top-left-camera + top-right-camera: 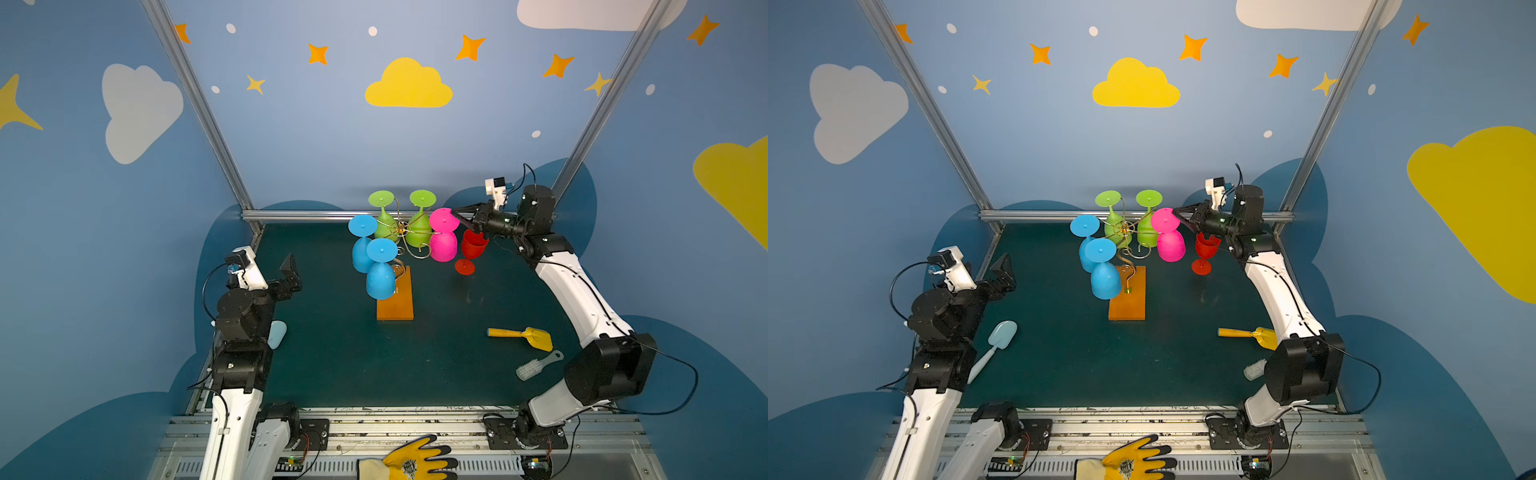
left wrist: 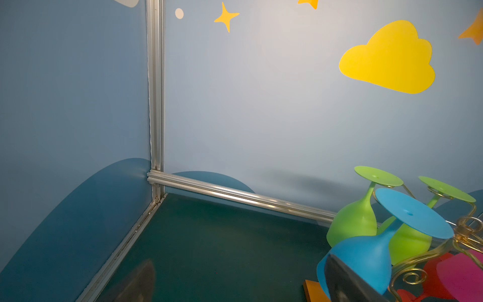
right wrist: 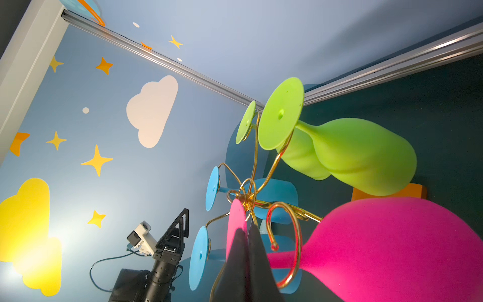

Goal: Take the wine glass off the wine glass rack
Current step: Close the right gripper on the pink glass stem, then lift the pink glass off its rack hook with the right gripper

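Note:
The wine glass rack (image 1: 395,305), gold scrolled wire on an orange-brown base, stands mid-table in both top views. Two green, two blue glasses and one pink wine glass (image 1: 442,247) hang upside down from it. My right gripper (image 1: 456,214) reaches in from the right and is shut on the rim of the pink glass's foot (image 3: 236,217); its dark fingers (image 3: 257,261) meet there beside a gold hook. A red glass (image 1: 473,245) stands upright on the table under that arm. My left gripper (image 1: 293,274) rests open at the left, well away from the rack, with nothing in it.
A yellow toy shovel (image 1: 523,336) and a white brush (image 1: 536,365) lie at the front right. A pale blue spatula (image 1: 994,345) lies by the left arm. A yellow glove (image 1: 415,457) rests on the front rail. An aluminium bar (image 1: 299,215) runs behind the rack.

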### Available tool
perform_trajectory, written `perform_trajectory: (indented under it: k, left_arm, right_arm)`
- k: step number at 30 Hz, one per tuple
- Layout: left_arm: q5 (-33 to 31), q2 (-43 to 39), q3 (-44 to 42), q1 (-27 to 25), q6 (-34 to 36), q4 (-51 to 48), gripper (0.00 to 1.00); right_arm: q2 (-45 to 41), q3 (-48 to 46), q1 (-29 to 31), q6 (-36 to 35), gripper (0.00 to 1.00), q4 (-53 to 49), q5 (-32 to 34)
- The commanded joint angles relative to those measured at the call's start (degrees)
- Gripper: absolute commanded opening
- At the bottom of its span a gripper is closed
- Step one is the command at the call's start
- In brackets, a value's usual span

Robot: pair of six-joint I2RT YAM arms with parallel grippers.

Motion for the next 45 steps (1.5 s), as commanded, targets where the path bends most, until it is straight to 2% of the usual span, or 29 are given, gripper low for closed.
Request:
perform_trajectory:
  k: [1, 11, 22, 34, 45]
  left_arm:
    - [0.06, -0.62, -0.78, 0.32, -0.11, 1.73, 1.0]
    - [0.0, -0.82, -0.8, 0.31, -0.13, 1.73, 1.0]
    - [-0.26, -1.15, -0.77, 0.36, -0.11, 1.73, 1.0]
    - [-0.6, -1.37, -0.87, 0.39, 0.12, 1.73, 1.0]
    - [-0.59, -1.48, -0.86, 0.56, 0.14, 1.78, 1.0]
  right_arm:
    - [-2.25, -0.93, 0.73, -0.22, 0.0, 1.76, 0.44]
    - [-1.44, -0.74, 4.05, -0.71, 0.0, 1.79, 1.25]
    - [3.87, 4.76, 6.52, -0.5, 0.0, 2.36, 2.31]
    - [8.8, 11.33, 5.95, -1.03, 0.0, 1.52, 3.56]
    - [7.55, 10.27, 3.45, -0.46, 0.0, 2.35, 4.07]
